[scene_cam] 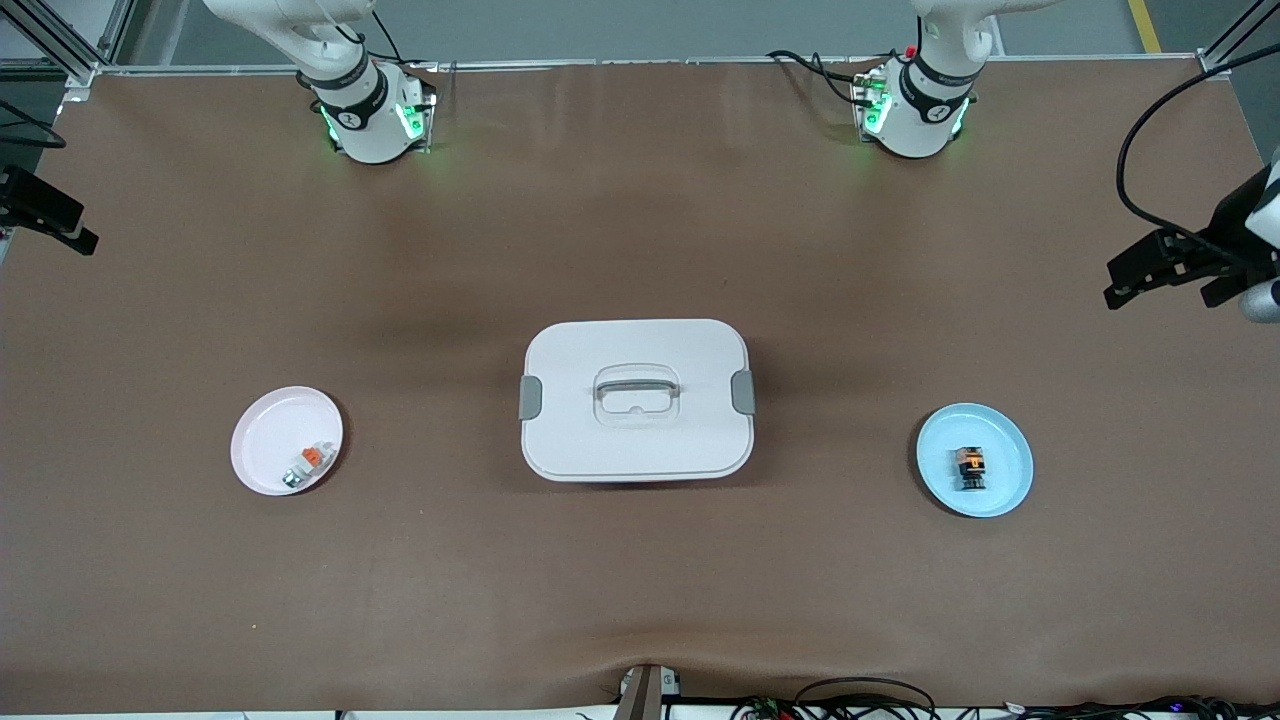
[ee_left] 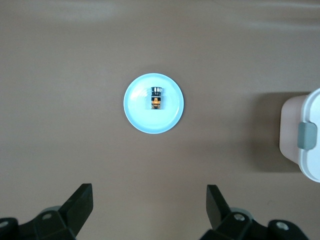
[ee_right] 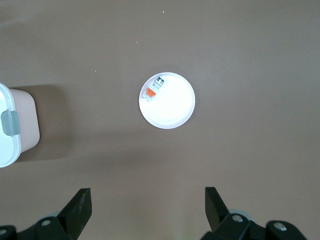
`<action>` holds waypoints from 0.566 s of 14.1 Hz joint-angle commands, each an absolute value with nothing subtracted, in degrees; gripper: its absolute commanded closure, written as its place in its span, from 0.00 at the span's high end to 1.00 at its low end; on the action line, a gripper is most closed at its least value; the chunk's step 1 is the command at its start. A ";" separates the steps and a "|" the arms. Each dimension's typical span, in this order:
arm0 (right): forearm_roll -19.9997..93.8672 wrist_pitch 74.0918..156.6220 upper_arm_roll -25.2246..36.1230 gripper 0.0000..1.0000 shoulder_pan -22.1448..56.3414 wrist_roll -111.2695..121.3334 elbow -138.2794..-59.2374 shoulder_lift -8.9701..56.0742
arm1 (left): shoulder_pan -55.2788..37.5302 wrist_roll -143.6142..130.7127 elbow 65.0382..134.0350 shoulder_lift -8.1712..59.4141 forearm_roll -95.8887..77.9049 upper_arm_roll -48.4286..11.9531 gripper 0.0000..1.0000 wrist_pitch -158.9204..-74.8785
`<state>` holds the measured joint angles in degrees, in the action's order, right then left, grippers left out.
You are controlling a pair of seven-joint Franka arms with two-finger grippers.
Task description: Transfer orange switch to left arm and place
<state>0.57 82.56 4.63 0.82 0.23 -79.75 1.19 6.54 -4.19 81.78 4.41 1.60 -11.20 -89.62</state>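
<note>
Front view: a brown tabletop (scene_cam: 640, 200) with a slightly wrinkled cover, a metal frame along its edge by the arm bases, and loose cables along the edge nearest the camera. Two white arms stand at it, the right arm (scene_cam: 365, 110) and the left arm (scene_cam: 920, 110). One white box (scene_cam: 637, 400), lid on, sits mid-tabletop. There are two plates. The blue plate (scene_cam: 1005, 495) lies at three o'clock from the box, toward the left arm's end, and carries the one orange switch (scene_cam: 969, 468). The pale plate (scene_cam: 262, 440) at nine o'clock holds one white-and-silver piece (scene_cam: 305, 465).

Left wrist view: the left claw (ee_left: 148, 192) hangs released and empty, high over the tabletop, with the blue plate and switch below it.

Right wrist view: the right claw (ee_right: 147, 195) is likewise spread wide, grasping nothing, high over the tabletop by the pale plate.
</note>
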 commanded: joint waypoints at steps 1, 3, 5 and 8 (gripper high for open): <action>0.70 82.97 4.75 1.00 0.88 -0.18 -79.98 0.44 | 3.01 -5.18 85.77 0.19 1.05 -9.94 1.00 -89.12; 0.70 82.88 4.75 1.00 0.97 -0.26 -79.98 0.44 | -2.52 -5.27 88.06 -2.27 1.05 -5.13 1.00 -89.21; 0.70 82.88 4.75 1.00 0.97 -0.26 -79.98 0.35 | -6.93 -5.27 90.52 -4.65 0.18 -0.46 1.00 -89.30; 0.70 82.97 4.75 1.00 0.97 -0.18 -79.98 0.44 | -8.00 -5.36 94.82 -8.34 -0.18 0.53 1.00 -89.21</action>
<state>0.57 82.77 4.65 0.83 0.23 -79.75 1.19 -6.91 -5.04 89.91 -4.20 0.60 -0.56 -88.92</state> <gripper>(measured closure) 0.000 0.000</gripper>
